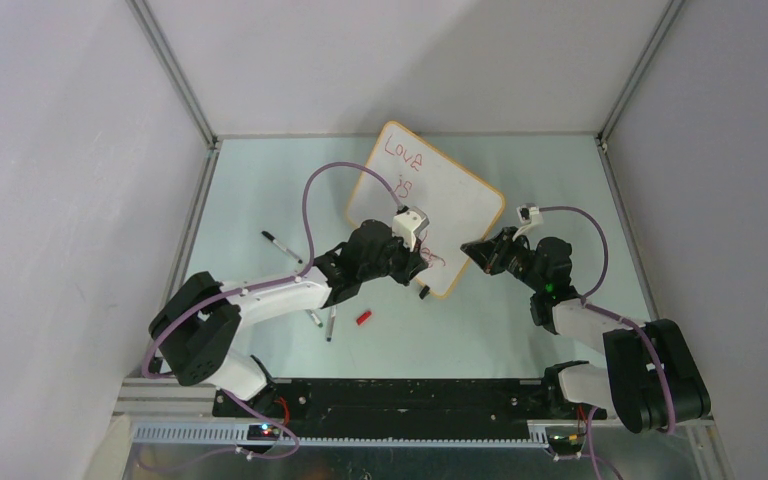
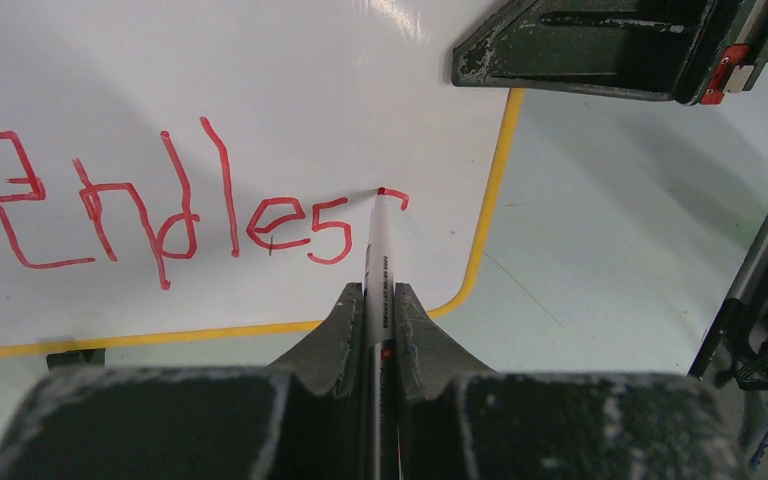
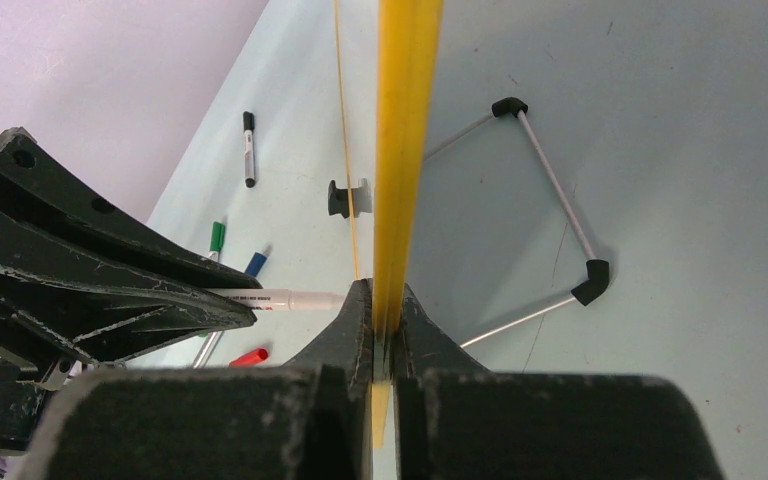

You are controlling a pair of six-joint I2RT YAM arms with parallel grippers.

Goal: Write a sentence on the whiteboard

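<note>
The whiteboard [image 1: 450,190] stands on the tabletop [image 1: 260,190], its edge pinched by the right hand [image 3: 385,300]. The left hand [image 2: 380,300] pinches a marker [image 2: 375,250], tip touching the board just after the red sentence [image 2: 160,215], at "Endles".

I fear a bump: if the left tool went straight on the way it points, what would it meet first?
The whiteboard: the marker clamped in the left tool seems to have its tip on that face.

Reaching forward, the left fingers [image 2: 345,325] are pinching a marker [image 2: 375,250] while the right fingers [image 3: 355,320] are clamping the whiteboard [image 3: 400,150] edge.
</note>
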